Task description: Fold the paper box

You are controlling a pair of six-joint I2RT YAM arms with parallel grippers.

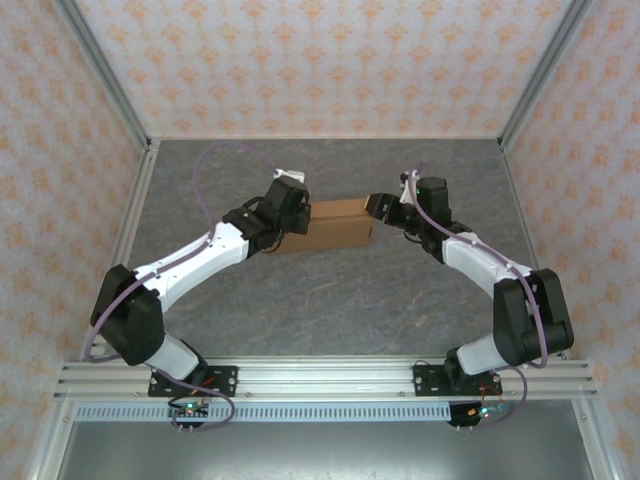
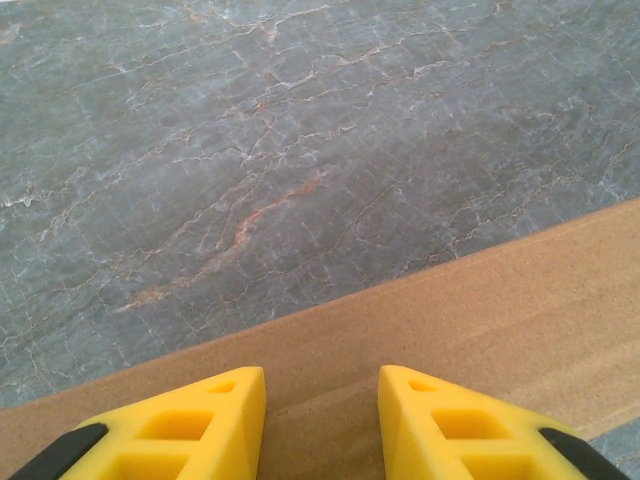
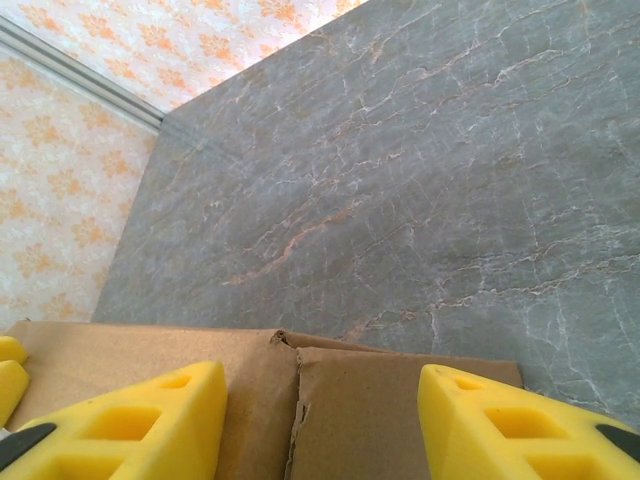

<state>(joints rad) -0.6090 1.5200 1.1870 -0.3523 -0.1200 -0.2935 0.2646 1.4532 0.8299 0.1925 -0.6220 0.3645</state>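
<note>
Table (image 1: 330, 300) lies free around the paper box (image 1: 338, 222), walls (image 1: 60, 150) well back.

A grey marbled tabletop (image 1: 330, 300) with rust-coloured veins was seen across the middle of the top view and filled most of both wrist views. Pale wallpaper with an orange motif (image 1: 330, 60) was seen on the back and side walls. Metal corner posts were noted at upper left (image 1: 105, 70) and upper right (image 1: 540, 70). An aluminium rail (image 1: 320, 378) was laid along the lower edge, a slotted white strip (image 1: 330, 411) just below it, and a plain grey panel (image 1: 320, 455) at the bottom.
</note>
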